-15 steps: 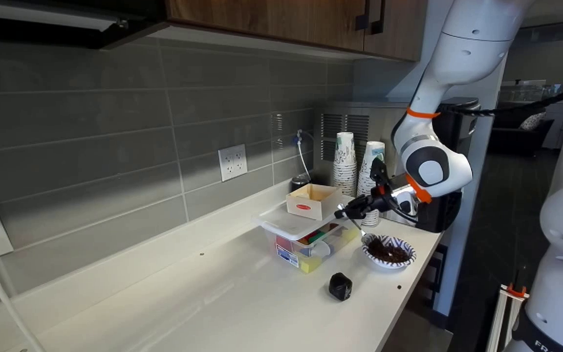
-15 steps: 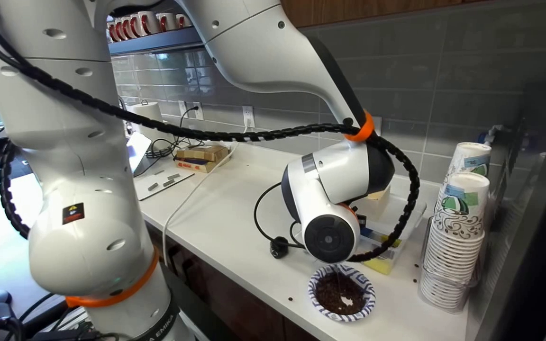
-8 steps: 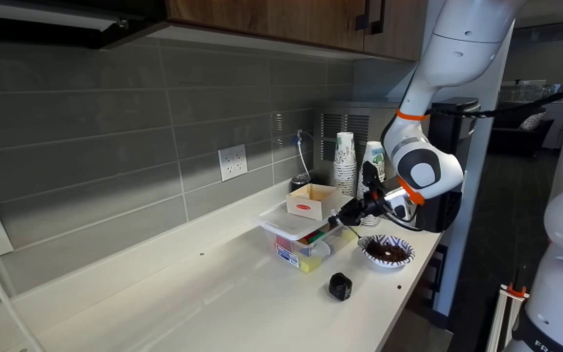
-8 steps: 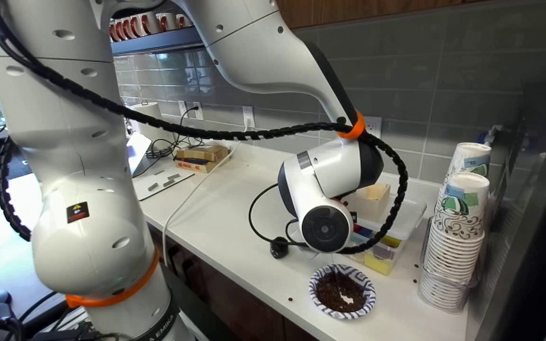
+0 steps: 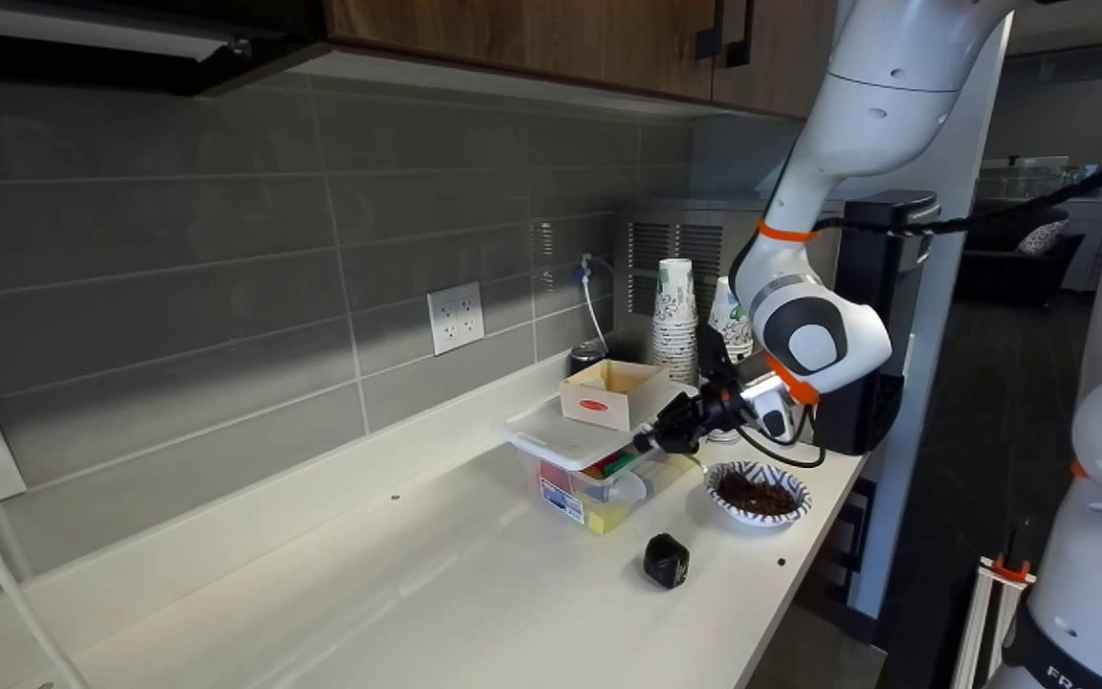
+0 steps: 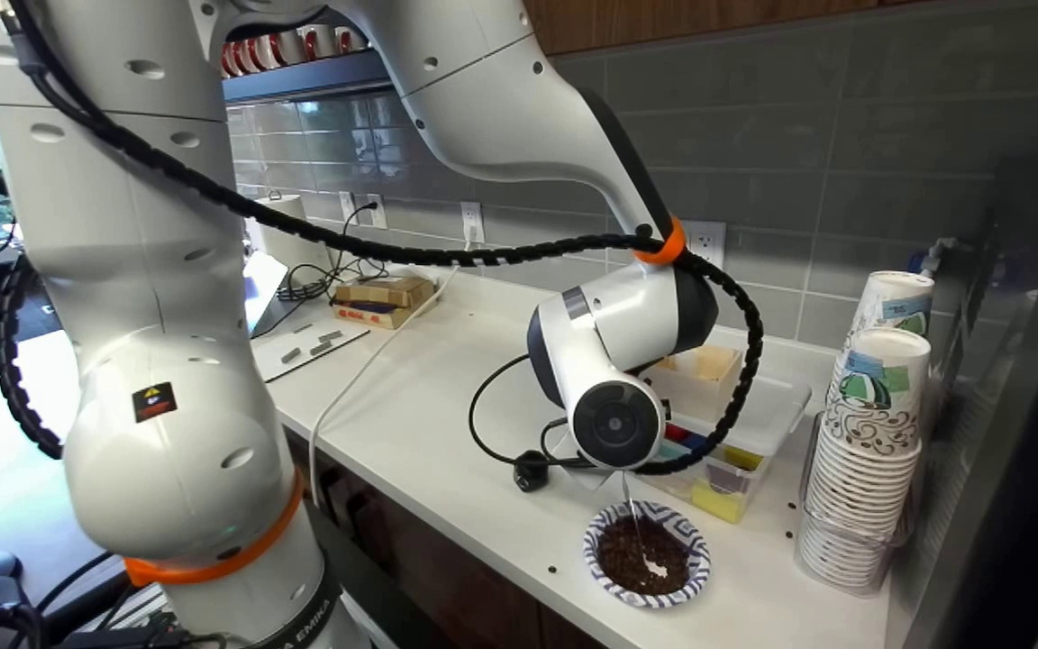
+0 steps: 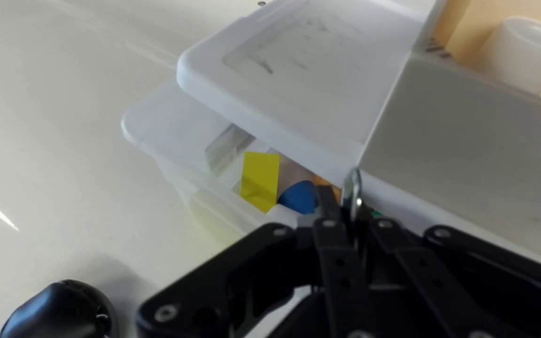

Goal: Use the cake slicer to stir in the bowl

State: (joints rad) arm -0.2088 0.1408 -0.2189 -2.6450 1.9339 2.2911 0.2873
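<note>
The bowl [image 5: 763, 518] has a pale rim with a blue zigzag pattern and holds dark brown grains. It stands near the counter's front edge and also shows in an exterior view [image 6: 702, 561]. My gripper [image 5: 647, 440] is starting to open around the cake slicer [image 5: 694, 461], up and to the side of the bowl. The slicer slants down to the bowl's rim; its thin shaft [image 6: 628, 494] reaches into the bowl, and how deep its end sits I cannot tell. In the wrist view the slicer's shiny metal end [image 7: 354, 190] sticks out between the gripper's [image 7: 349, 206] fingertips.
A see-through tub [image 5: 570, 498] with a white lid [image 5: 537, 431] ajar and a small box [image 5: 608, 402] on top stands close beneath the gripper. Stacked cups [image 6: 870, 451] stand by the bowl. A black object [image 5: 668, 562] lies on the counter [image 5: 474, 603].
My gripper has moved left and slightly down in an exterior view, towards the tub, with the slicer still between its fingertips. The slicer's wide end showed above the rim before. The bowl has shifted very slightly.
</note>
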